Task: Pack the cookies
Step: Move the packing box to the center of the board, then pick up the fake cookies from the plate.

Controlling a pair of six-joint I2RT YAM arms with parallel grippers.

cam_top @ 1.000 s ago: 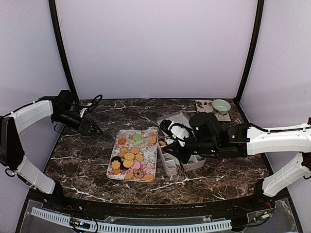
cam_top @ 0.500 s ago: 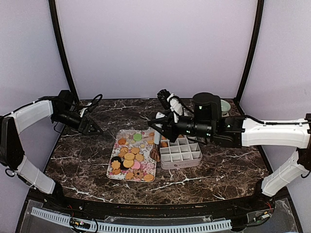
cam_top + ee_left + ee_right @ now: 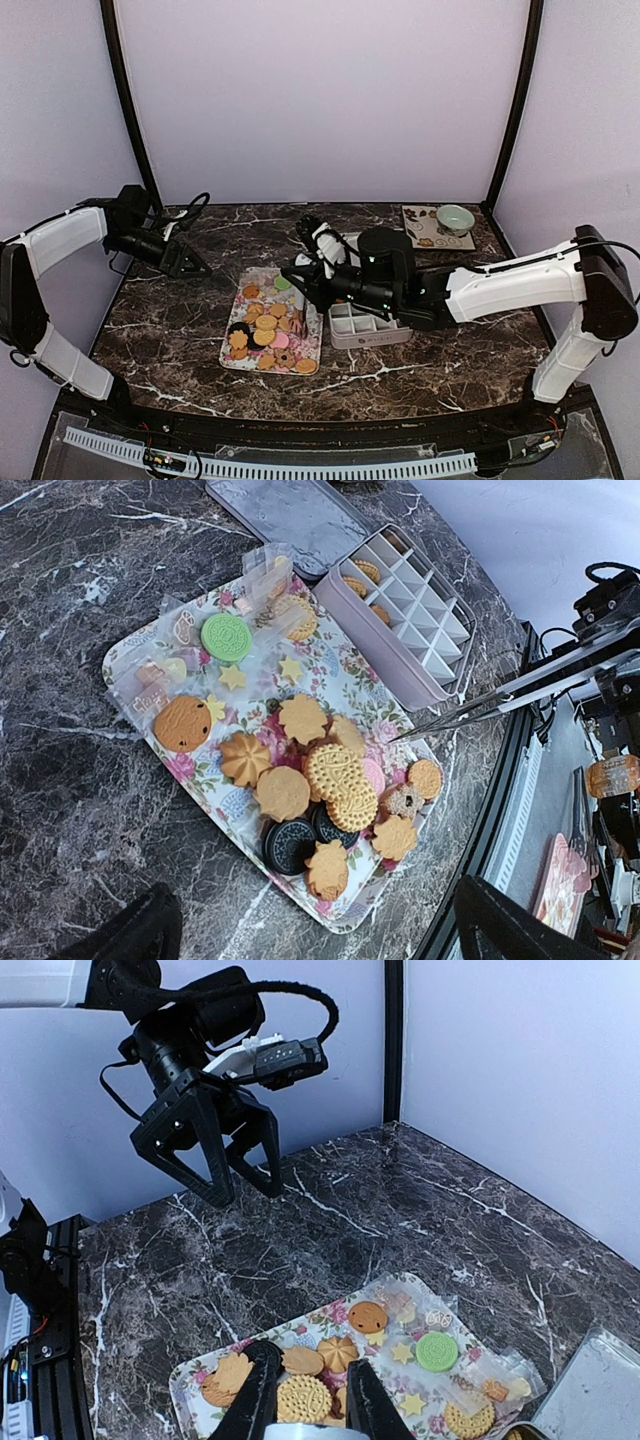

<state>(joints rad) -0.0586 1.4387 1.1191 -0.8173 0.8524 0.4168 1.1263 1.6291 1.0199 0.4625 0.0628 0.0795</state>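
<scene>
The cookies (image 3: 265, 328) lie heaped on a floral tray (image 3: 306, 342): tan, orange, a green one (image 3: 227, 636) and dark ones (image 3: 290, 845). A few cookies (image 3: 360, 577) sit in the far cells of the white divided box (image 3: 372, 323). My right gripper (image 3: 312, 272) reaches left over the tray, shut on metal tongs (image 3: 470, 712) whose tips hang above the tray's near-right part. In the right wrist view the right gripper (image 3: 311, 1362) shows two dark prongs over the tan cookies (image 3: 303, 1397). My left gripper (image 3: 188, 264) stays open and empty, off to the tray's left (image 3: 315, 908).
The box's grey lid (image 3: 290, 520) lies flat behind the box. Clear wrappers (image 3: 262, 568) clutter the tray's far end. A green bowl (image 3: 455, 217) stands on a patterned mat (image 3: 424, 222) at the back right. Black frame posts (image 3: 128, 110) rise at the back corners.
My right arm has swung left with the tongs, from over the divided box to over the cookie tray. The left arm has not moved.
</scene>
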